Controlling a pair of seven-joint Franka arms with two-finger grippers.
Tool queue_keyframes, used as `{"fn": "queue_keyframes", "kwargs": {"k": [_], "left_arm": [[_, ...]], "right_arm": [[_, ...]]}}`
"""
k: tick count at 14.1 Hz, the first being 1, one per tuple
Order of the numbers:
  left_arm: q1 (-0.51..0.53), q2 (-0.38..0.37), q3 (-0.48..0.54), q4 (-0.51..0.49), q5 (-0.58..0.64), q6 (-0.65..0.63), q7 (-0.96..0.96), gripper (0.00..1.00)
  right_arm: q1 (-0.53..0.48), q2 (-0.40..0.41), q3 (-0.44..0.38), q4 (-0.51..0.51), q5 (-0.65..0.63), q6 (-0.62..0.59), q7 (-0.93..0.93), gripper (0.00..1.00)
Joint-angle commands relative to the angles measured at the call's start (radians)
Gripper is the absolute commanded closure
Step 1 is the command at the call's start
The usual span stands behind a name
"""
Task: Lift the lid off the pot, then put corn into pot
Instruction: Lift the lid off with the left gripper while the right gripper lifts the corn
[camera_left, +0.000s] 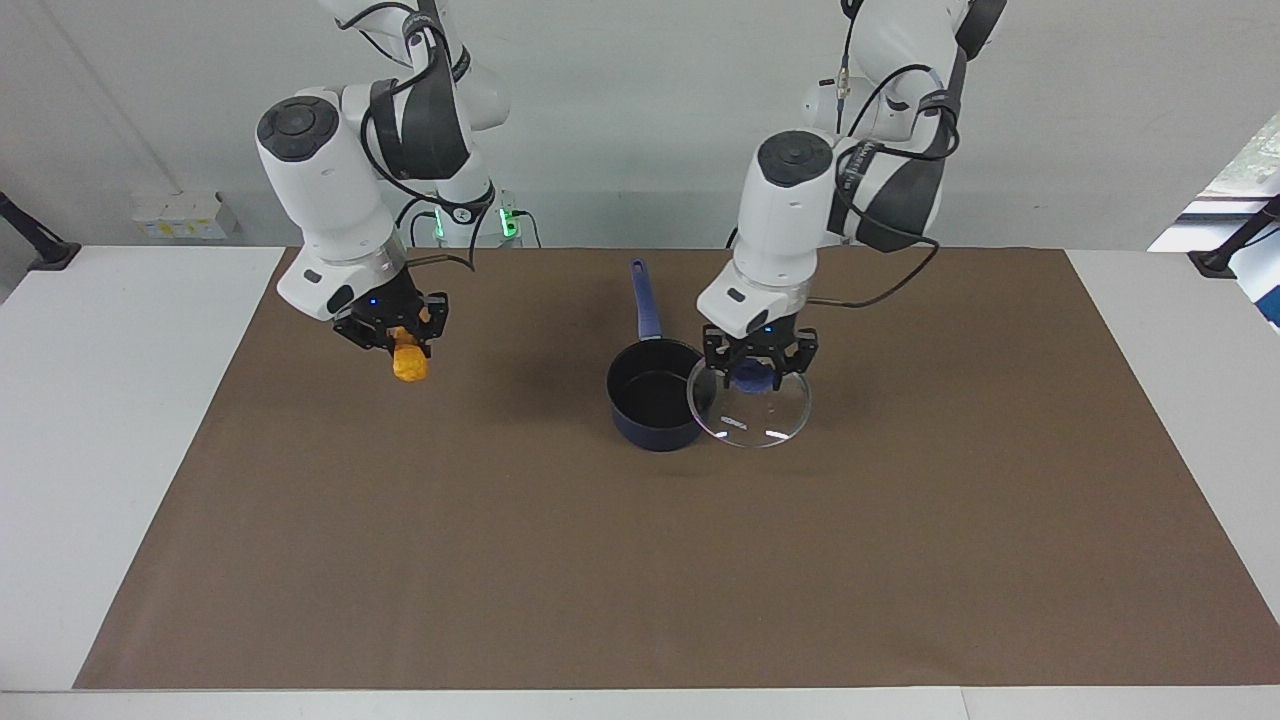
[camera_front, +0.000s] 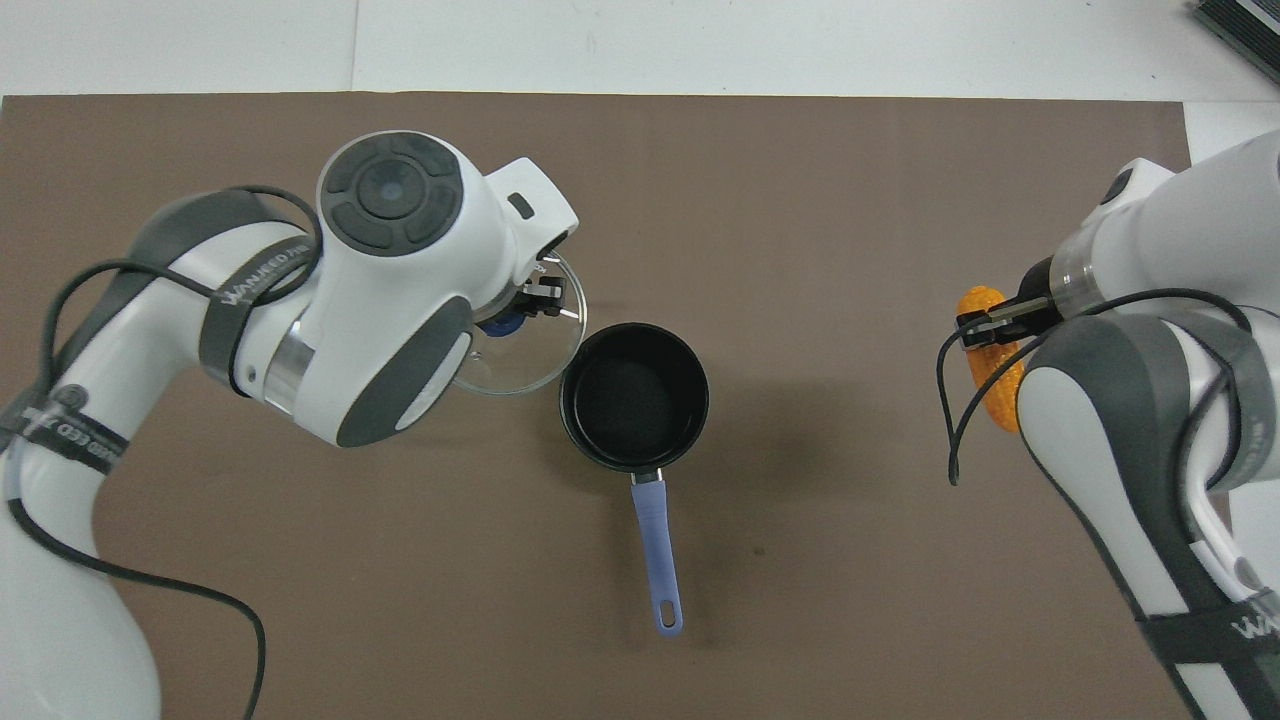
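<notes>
The navy pot (camera_left: 650, 432) stands uncovered mid-mat, its black inside (camera_front: 634, 395) bare and its long blue handle (camera_front: 655, 545) pointing toward the robots. My left gripper (camera_left: 755, 368) is shut on the blue knob (camera_left: 752, 377) of the glass lid (camera_left: 762, 418). It holds the lid in the air beside the pot, toward the left arm's end, and the lid's edge overlaps the pot rim in both views. In the overhead view the lid (camera_front: 535, 355) shows under the left gripper (camera_front: 510, 315). My right gripper (camera_left: 398, 338) hangs raised over the mat toward the right arm's end, shut on the corn (camera_left: 408, 366). The overhead view shows the corn (camera_front: 995, 385) below the right gripper (camera_front: 995, 325).
A brown mat (camera_left: 640, 580) covers most of the white table (camera_left: 100, 400). A white socket box (camera_left: 180, 215) sits by the wall at the right arm's end. A dark object (camera_front: 1240, 30) lies at the table's corner.
</notes>
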Motion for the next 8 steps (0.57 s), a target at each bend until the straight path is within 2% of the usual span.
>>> {"fn": "queue_keyframes", "kwargs": {"k": [1,3,5,8], "left_arm": [[0.048,-0.038,0.032,-0.017,-0.030,-0.048,0.160,1.00],[0.048,-0.062,0.099,-0.051,-0.038,-0.056,0.281,1.00],[0.048,-0.087,0.185,-0.089,-0.091,-0.047,0.391,1.00],[0.048,-0.115,0.293,-0.138,-0.142,-0.033,0.545,1.00]], "right_arm": [[0.067,0.011,0.010,0.032,-0.003,0.008,0.094,1.00],[0.136,0.034,0.010,0.038,-0.002,0.011,0.149,1.00],[0.257,0.095,0.010,0.108,0.006,0.020,0.305,1.00],[0.372,0.175,0.010,0.124,0.007,0.113,0.492,1.00]]}}
